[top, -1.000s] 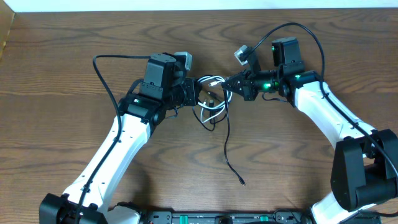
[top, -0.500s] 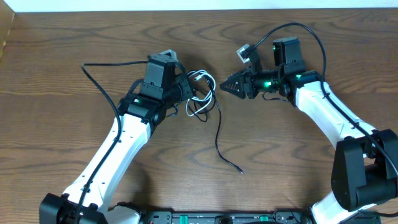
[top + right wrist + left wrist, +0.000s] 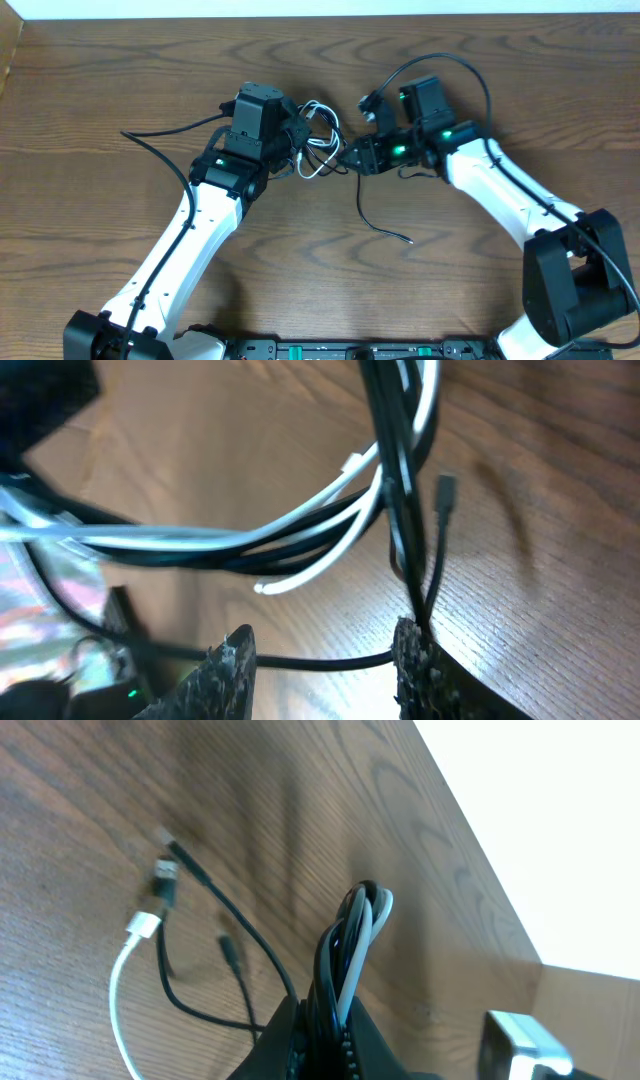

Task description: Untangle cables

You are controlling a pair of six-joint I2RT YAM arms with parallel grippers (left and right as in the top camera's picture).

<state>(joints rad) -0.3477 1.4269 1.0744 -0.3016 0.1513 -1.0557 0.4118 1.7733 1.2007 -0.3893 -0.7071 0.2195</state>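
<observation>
While pinching looped black cable (image 3: 364,212) and white cable (image 3: 322,107) tight in left end effector (image 3: 325,1008), far-middle of tabletop (image 3: 100,100), poses right end effector (image 3: 320,660) half parted, gripping nothing, just right of tangle. Leaves black tail trailing toward near edge, nearest right arm.

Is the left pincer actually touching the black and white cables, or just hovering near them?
Touching. The left wrist view shows the left pincer shut on the cables, their black and white loop pinched between its fingers.
</observation>
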